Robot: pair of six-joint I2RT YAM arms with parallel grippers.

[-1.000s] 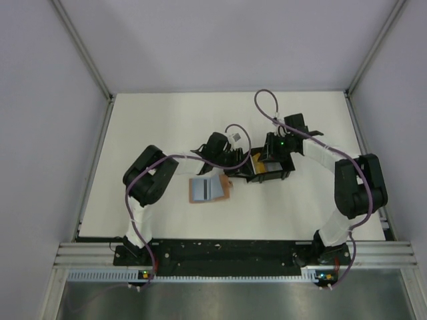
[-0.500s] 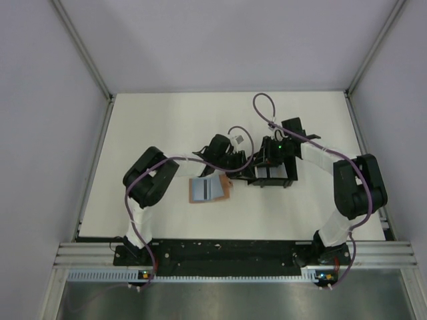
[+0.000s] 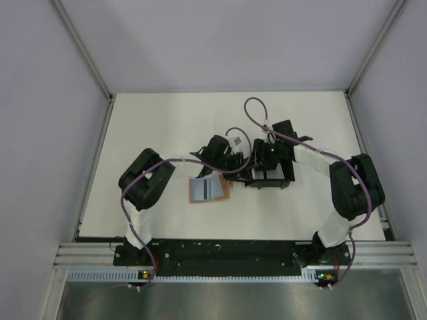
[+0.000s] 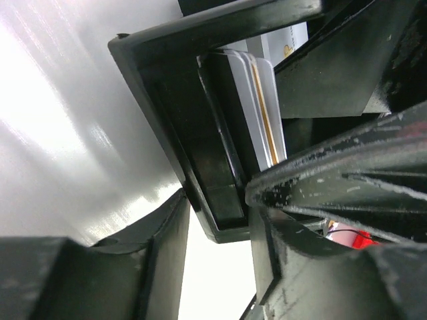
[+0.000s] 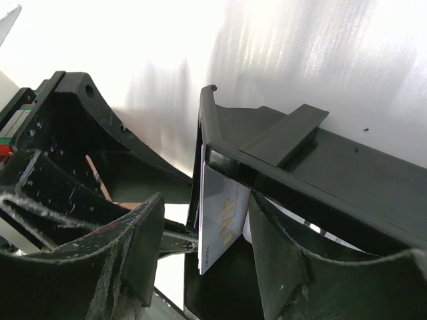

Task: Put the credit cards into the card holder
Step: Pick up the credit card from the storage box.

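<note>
Right gripper (image 5: pixel 205 203) reaches into the black tray (image 5: pixel 347 180) with its jaws parted, and the credit cards (image 5: pixel 223 220) stand on edge between its fingers. We see the pale front card lying against one finger (image 5: pixel 280 267) while a clear gap shows on the other side, so nothing is pinched yet.

Left gripper (image 4: pixel 217 193) straddles the tray's corner wall, one finger outside and one inside beside the cards. We cannot tell whether it presses on that wall or merely brackets it.

We judge the arrangement purposeful. The cards lean upright against the tray wall, which offers their thin edges to a pinch that would be awkward on a flat surface. The left arm looks placed to steady the tray while the right takes a card. From the left wrist we make out an orange edge among the pale faces.

The card holder (image 3: pixel 208 189) lies open on the table (image 3: pixel 153 127), near the left gripper and apart from the tray, blue-grey face up, with no card in it that we can see.
</note>
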